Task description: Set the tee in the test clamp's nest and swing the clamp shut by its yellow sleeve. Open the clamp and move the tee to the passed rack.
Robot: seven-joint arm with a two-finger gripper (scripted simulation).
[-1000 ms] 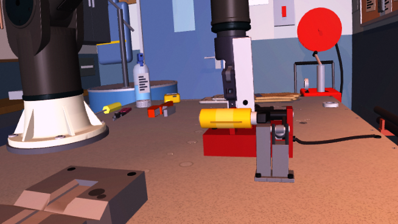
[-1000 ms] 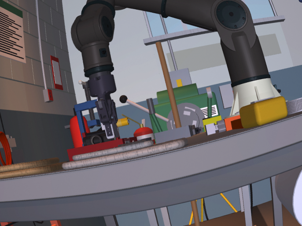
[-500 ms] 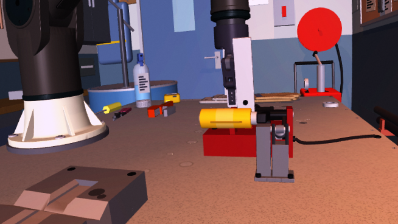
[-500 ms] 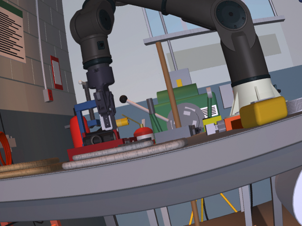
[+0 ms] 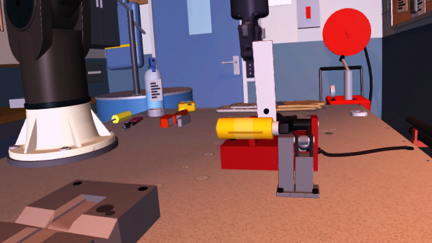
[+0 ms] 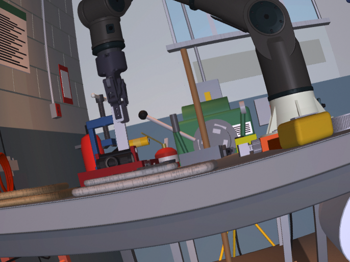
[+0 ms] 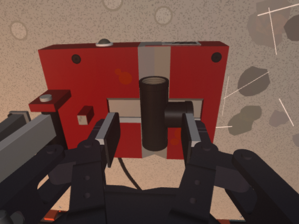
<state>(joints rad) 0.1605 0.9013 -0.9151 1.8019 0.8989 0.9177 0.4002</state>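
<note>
Right of the bench's middle stands the red test clamp (image 5: 267,148), and the dark threaded tee (image 7: 155,113) lies in its grey cross-shaped nest, its side branch pointing right in the wrist camera. The clamp's arm lies level, its yellow sleeve (image 5: 245,128) pointing left from the grey hinge post (image 5: 297,165). My gripper (image 7: 150,134) hangs above the tee, clear of it. It is open and holds nothing. A grey-brown block with a recessed channel, likely the passed rack (image 5: 82,211), sits at the bench's near left corner.
A white spray bottle (image 5: 154,89) stands at the back left, with small hand tools (image 5: 175,119) scattered in front of it. The arm's wide white base (image 5: 59,132) fills the left. A black cable (image 5: 363,152) runs right from the clamp. Wooden planks (image 5: 280,105) lie behind it.
</note>
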